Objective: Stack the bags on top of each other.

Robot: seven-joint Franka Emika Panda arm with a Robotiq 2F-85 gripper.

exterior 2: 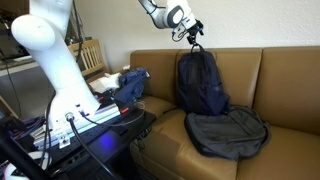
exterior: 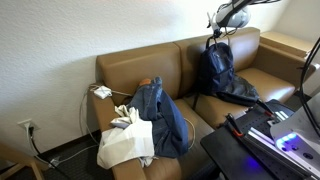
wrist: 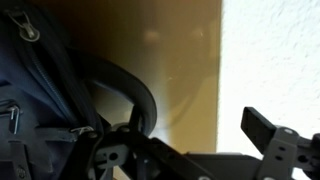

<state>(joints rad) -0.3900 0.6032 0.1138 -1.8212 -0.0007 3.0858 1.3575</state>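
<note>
A dark navy backpack (exterior: 215, 68) stands upright against the brown sofa's backrest; it also shows in an exterior view (exterior 2: 200, 85). A dark grey backpack (exterior 2: 228, 132) lies flat on the seat cushion in front of it, and it shows in an exterior view (exterior: 238, 95) too. My gripper (exterior 2: 190, 30) hovers at the navy backpack's top loop, above the backrest (exterior: 216, 32). In the wrist view the jaws (wrist: 190, 135) are spread wide. The loop (wrist: 140, 95) curves beside the left finger, and the right finger is well clear of it.
A blue denim heap (exterior: 160, 118) and a white tote bag (exterior: 125, 145) lie on the sofa's other seat. The sofa (exterior: 130, 70) stands against a white wall. A black table with equipment (exterior: 265, 140) stands in front of it.
</note>
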